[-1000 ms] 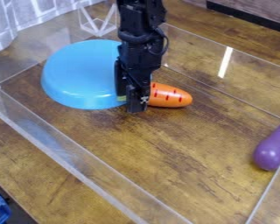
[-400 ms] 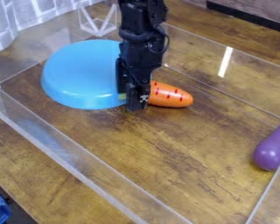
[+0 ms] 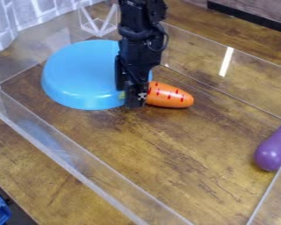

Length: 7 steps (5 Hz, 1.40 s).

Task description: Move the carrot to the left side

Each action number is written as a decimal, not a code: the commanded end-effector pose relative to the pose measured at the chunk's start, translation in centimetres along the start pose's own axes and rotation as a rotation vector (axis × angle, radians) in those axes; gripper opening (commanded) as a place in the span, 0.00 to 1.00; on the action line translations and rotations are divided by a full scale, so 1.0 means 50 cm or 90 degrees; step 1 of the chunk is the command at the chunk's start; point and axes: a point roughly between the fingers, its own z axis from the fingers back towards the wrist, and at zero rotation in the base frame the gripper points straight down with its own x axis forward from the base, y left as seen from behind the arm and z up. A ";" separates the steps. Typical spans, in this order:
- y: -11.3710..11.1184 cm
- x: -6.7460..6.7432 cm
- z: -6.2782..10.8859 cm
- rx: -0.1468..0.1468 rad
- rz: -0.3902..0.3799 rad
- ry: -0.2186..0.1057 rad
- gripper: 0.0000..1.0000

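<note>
The small orange carrot (image 3: 172,97) with dark grooves lies on the wooden table just right of the blue plate (image 3: 73,75). Its leafy tip points left and is hidden behind my gripper. My black gripper (image 3: 133,97) reaches down from above at the carrot's left end, by the plate's right rim. The fingers are not holding the carrot's leafy end, with the fingertips slightly above the table.
A purple eggplant-like toy (image 3: 272,148) lies at the right edge. Clear plastic walls (image 3: 61,145) enclose the wooden table on the left and front. A bright reflection streak (image 3: 226,61) lies on the wood to the right of the arm.
My gripper has risen slightly at the carrot's left end. A little more of the carrot's left part shows. The plate and the purple toy have not moved.
</note>
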 end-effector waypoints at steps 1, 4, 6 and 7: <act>0.043 0.000 0.067 0.047 0.018 -0.044 0.00; 0.052 0.002 0.067 0.054 0.009 -0.037 0.00; 0.057 0.017 0.048 0.059 -0.002 -0.039 1.00; 0.060 0.024 0.038 0.062 -0.011 -0.038 1.00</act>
